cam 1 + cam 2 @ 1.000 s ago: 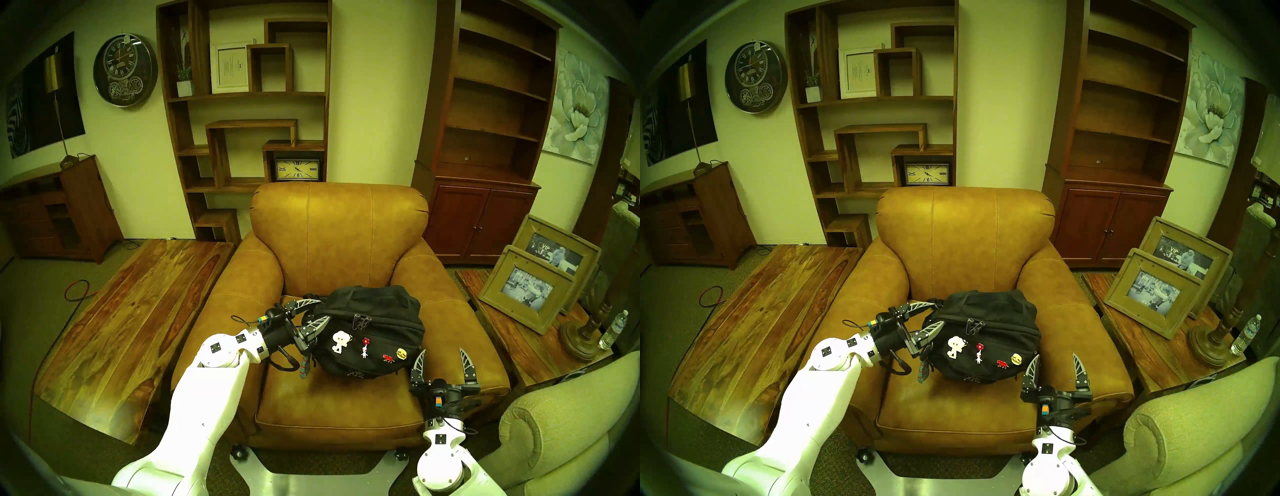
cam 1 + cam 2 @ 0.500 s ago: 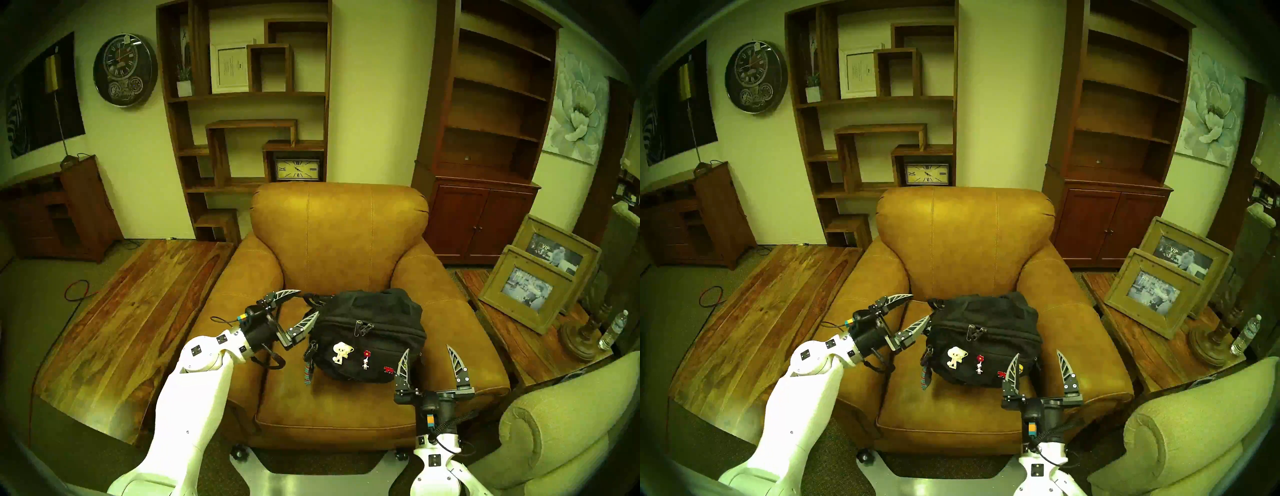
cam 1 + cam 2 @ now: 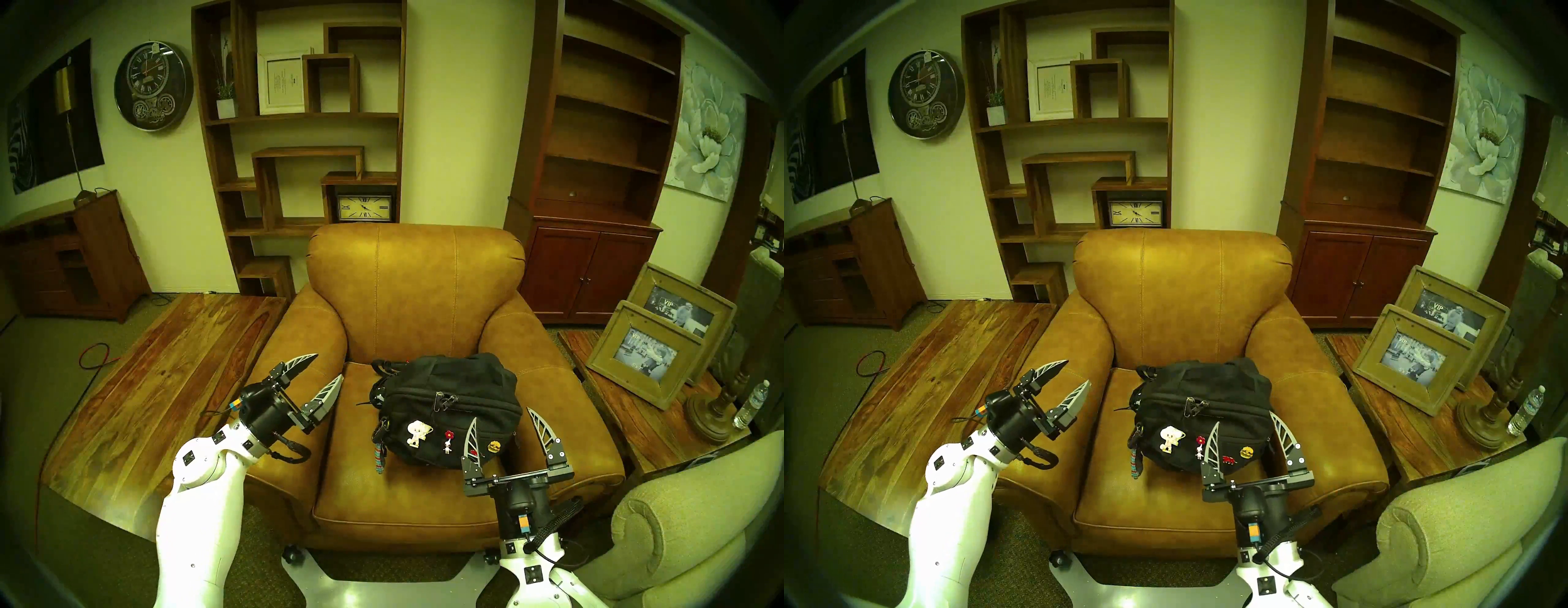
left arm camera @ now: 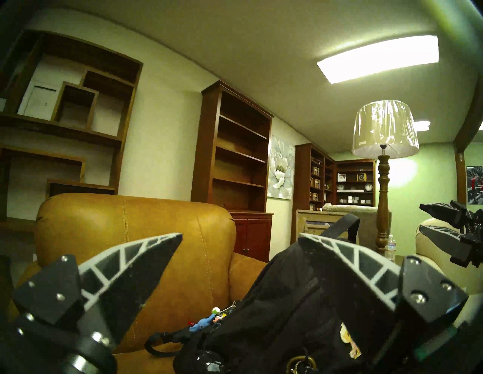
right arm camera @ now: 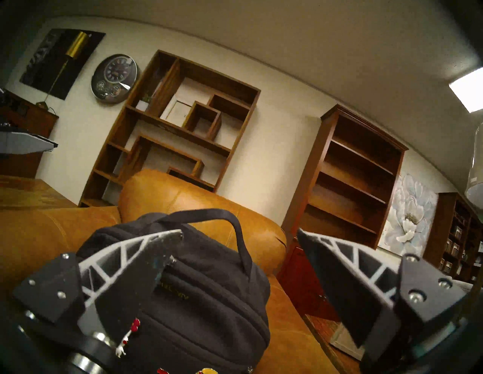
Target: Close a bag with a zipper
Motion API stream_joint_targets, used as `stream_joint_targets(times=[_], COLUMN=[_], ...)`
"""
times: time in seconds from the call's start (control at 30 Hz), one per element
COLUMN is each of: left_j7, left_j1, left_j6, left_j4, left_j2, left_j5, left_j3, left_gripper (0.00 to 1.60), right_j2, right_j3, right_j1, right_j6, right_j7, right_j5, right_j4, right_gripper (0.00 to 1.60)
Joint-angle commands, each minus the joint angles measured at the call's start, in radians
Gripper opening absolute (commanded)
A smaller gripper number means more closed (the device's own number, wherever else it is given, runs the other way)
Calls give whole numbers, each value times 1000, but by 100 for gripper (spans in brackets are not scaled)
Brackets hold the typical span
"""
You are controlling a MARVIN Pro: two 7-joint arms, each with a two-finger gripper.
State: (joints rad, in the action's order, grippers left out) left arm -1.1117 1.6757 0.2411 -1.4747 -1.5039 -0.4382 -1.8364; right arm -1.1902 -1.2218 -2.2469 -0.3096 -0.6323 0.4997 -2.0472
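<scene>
The black backpack (image 3: 449, 395) lies on the seat of a tan leather armchair (image 3: 415, 297), with colourful pins (image 3: 418, 432) on its front pocket and a striped charm (image 3: 380, 456) hanging at its left end. Its zipper pulls (image 3: 445, 399) sit on top near the middle. My left gripper (image 3: 329, 366) is open and empty over the chair's left armrest, apart from the bag. My right gripper (image 3: 502, 413) is open, with its fingers straddling the bag's front right corner. The bag also shows in the left wrist view (image 4: 287, 313) and the right wrist view (image 5: 196, 287).
A long wooden table (image 3: 161, 382) stands left of the chair. A side table on the right holds picture frames (image 3: 649, 352), a lamp base and a water bottle (image 3: 753, 403). A beige sofa arm (image 3: 687, 518) is close to my right arm.
My left gripper has drawn back left from the bag's left end to over the armrest. My right gripper has moved left and forward to the bag's front right corner.
</scene>
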Motion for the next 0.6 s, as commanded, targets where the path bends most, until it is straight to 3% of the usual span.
stream_joint_targets(times=[0.0, 0.3, 0.57], left_j7=[25, 119, 292], left_j1=[118, 206, 262], left_j6=[-12, -1, 7], left_j4=[-118, -241, -347], left_j2=[-94, -144, -171], left_j5=[-72, -133, -150], left_j3=[-15, -17, -6], left_gripper=[160, 160, 160], right_j2=[37, 57, 49], right_j3=[-12, -48, -72], right_j1=[-39, -108, -113], right_j6=[5, 15, 43], right_j7=[26, 43, 58], right_j5=[-15, -72, -118], right_j4=[-82, -112, -137], right_gripper=[160, 160, 160])
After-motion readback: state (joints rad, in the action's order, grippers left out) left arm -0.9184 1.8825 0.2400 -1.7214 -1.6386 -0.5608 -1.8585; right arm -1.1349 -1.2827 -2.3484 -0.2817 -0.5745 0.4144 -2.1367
